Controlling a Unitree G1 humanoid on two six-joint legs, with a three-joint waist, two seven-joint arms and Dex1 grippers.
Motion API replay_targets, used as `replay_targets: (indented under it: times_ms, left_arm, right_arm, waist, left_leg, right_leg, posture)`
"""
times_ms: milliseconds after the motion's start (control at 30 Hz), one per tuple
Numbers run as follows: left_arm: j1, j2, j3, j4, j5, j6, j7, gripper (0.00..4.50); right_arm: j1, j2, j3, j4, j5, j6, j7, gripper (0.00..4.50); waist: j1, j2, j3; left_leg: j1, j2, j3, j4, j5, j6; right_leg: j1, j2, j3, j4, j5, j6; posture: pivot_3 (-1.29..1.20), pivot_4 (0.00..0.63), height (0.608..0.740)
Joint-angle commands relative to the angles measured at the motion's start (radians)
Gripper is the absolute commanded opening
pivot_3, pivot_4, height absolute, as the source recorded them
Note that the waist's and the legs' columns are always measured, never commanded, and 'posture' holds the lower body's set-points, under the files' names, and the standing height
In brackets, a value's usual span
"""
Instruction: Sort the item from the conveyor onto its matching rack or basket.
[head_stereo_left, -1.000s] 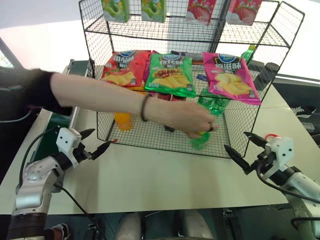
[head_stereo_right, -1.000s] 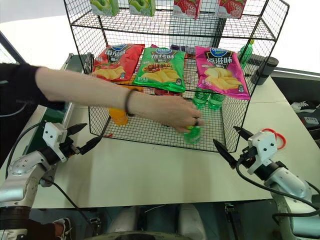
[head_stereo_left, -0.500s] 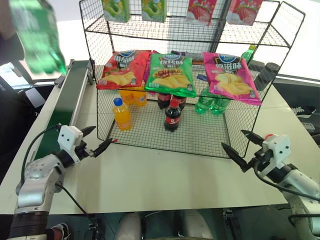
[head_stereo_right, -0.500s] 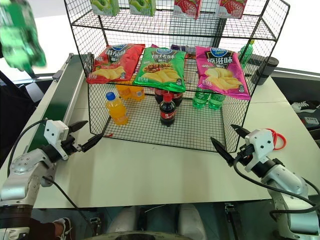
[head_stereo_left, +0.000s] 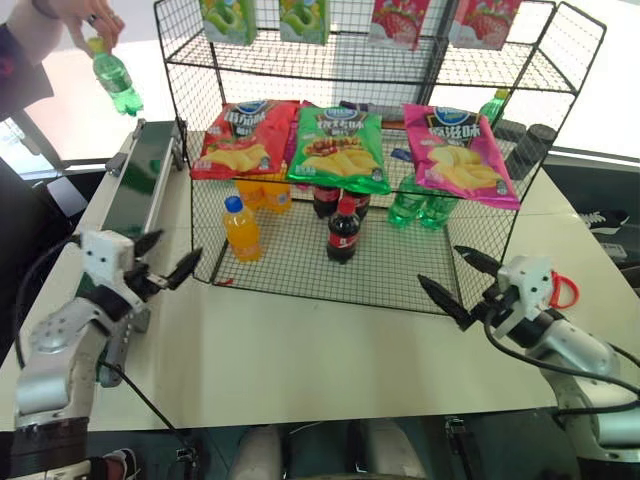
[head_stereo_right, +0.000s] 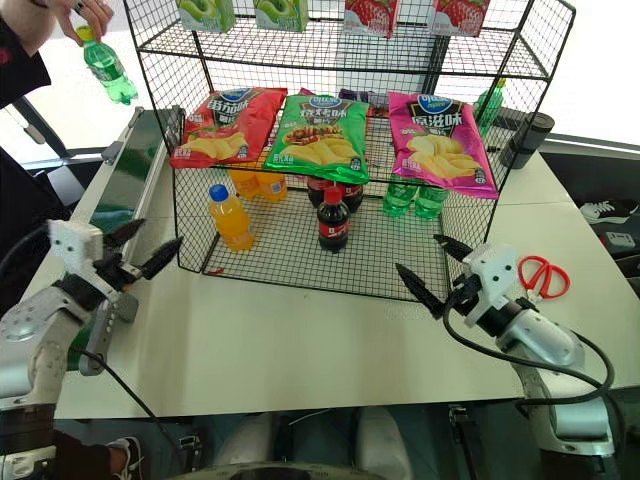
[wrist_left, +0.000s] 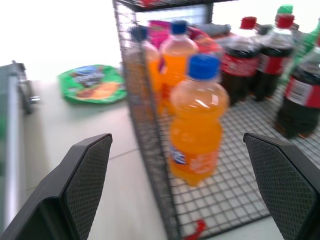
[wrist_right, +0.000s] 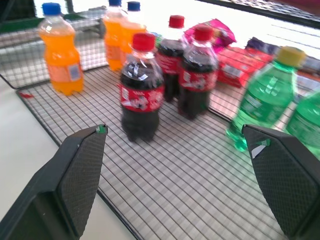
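White worktop (head_stereo_left: 330, 350), smooth, carrying a black wire-mesh rack (head_stereo_left: 400, 290). I note one translucent green bottle (head_stereo_left: 115, 85), yellow-capped, dangling cap-up, slightly tilted, from a person's hand (head_stereo_left: 85, 18) above the dark conveyor (head_stereo_left: 135, 190), far beyond my left hand (head_stereo_left: 165, 258). Left and right hand (head_stereo_left: 455, 280): both spread, empty.

Both arms raised, jaws spread.
The left gripper (head_stereo_left: 168, 257) and right gripper (head_stereo_left: 458, 278) hover empty just outside the rack (head_stereo_left: 560, 80), flanking it.

We see bright daylight from behind the wire rack (head_stereo_left: 380, 70), bkgd blown out white in both wrist views, nearest orange-drink bottle (wrist_left: 196, 120) soft w/ motion blur, table (head_stereo_left: 330, 350) evenly lit, shadows faint.
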Motion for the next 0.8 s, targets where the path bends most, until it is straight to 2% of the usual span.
replay_targets:
  times_ms: [33, 267, 533, 800]
  left_arm:
    - [-0.003, -0.022, 0.094, -0.014, -0.041, 0.026, 0.094, 4.5]
    - [-0.063, -0.036, 0.166, 0.137, 0.045, -0.023, 0.285, 4.5]
    - [-0.118, -0.079, 0.145, 0.225, 0.082, -0.066, 0.361, 4.5]
    - [-0.133, -0.097, 0.135, 0.271, 0.126, -0.128, 0.403, 4.5]
  right_arm:
    - [-0.04, 0.019, 0.048, -0.031, 0.002, 0.017, -0.006, 4.48]
    - [-0.12, 0.089, 0.194, -0.071, -0.009, 0.089, -0.042, 4.48]
    - [-0.114, 0.18, 0.36, -0.11, -0.043, 0.088, -0.051, 4.48]
    - [-0.083, 0.208, 0.378, -0.078, -0.036, 0.064, -0.037, 4.48]
  waist:
    - [0.0, 0.0, 0.0]
    - [0.002, -0.001, 0.0]
    - [0.0, -0.003, -0.001]
    - [-0.001, -0.003, -0.001]
  left_leg:
    - [0.0, 0.0, 0.0, 0.0, 0.0, 0.0]
    - [0.0, 0.0, 0.0, 0.0, 0.0, 0.0]
    - [-0.001, -0.001, 0.0, 0.0, 0.0, 0.0]
    - [-0.001, -0.001, 0.0, 0.0, 0.0, -0.001]
  right_leg:
    - [0.0, 0.0, 0.0, 0.0, 0.0, 0.0]
    - [0.0, 0.0, 0.0, 0.0, 0.0, 0.0]
    - [-0.001, -0.001, 0.0, 0.0, 0.002, 0.003]
    - [-0.001, -0.002, -0.001, 0.0, 0.002, 0.003]
  posture:
    - [0.0, 0.15, 0.74]
    - [0.0, 0.15, 0.74]
    - [0.0, 0.15, 0.74]
    - [0.0, 0.15, 0.74]
